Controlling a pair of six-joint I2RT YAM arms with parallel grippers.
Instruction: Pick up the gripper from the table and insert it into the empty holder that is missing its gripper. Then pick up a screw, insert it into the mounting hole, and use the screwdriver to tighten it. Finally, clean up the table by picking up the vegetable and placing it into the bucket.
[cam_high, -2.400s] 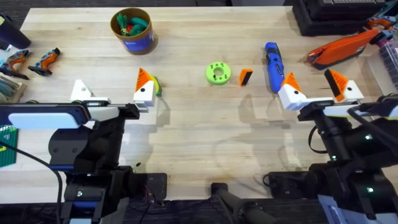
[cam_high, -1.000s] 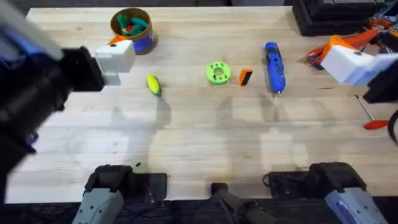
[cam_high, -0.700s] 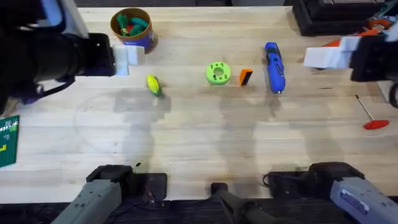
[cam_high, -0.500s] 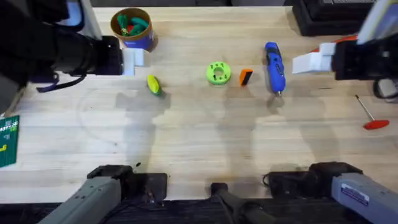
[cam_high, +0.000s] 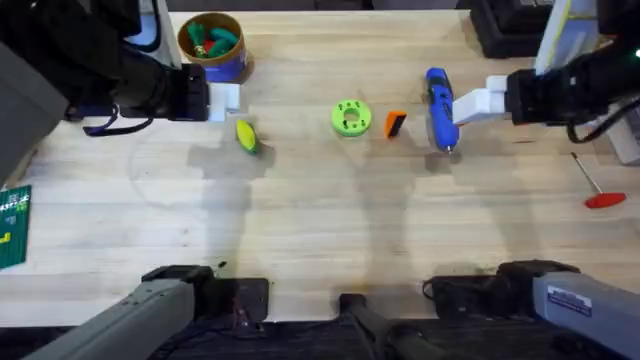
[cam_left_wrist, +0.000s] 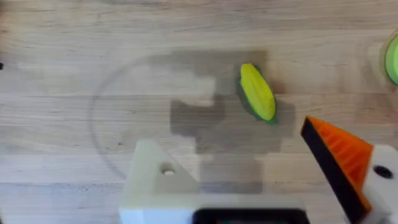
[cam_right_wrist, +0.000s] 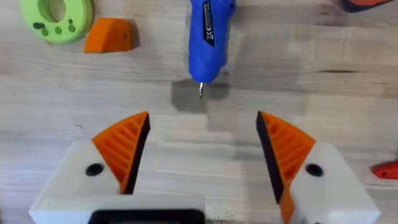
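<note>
My left gripper (cam_left_wrist: 255, 180) hangs wide open and empty over the smooth yellow-green vegetable (cam_left_wrist: 257, 92), one finger a bare white holder (cam_left_wrist: 163, 182) awaiting its tip. That ribbed orange gripper (cam_high: 395, 123) lies mid-table beside the green disc (cam_high: 350, 117). My right gripper (cam_right_wrist: 202, 155), likewise agape and empty, hovers above the glossy blue screwdriver (cam_right_wrist: 210, 34), probably staged for fetching.

The overhead camera looks down and forward across the whole worktop (cam_high: 320, 230). Each wrist camera looks straight down from close above: the left shares the vegetable (cam_left_wrist: 257, 92) with it, the right the screwdriver (cam_right_wrist: 210, 34).
</note>
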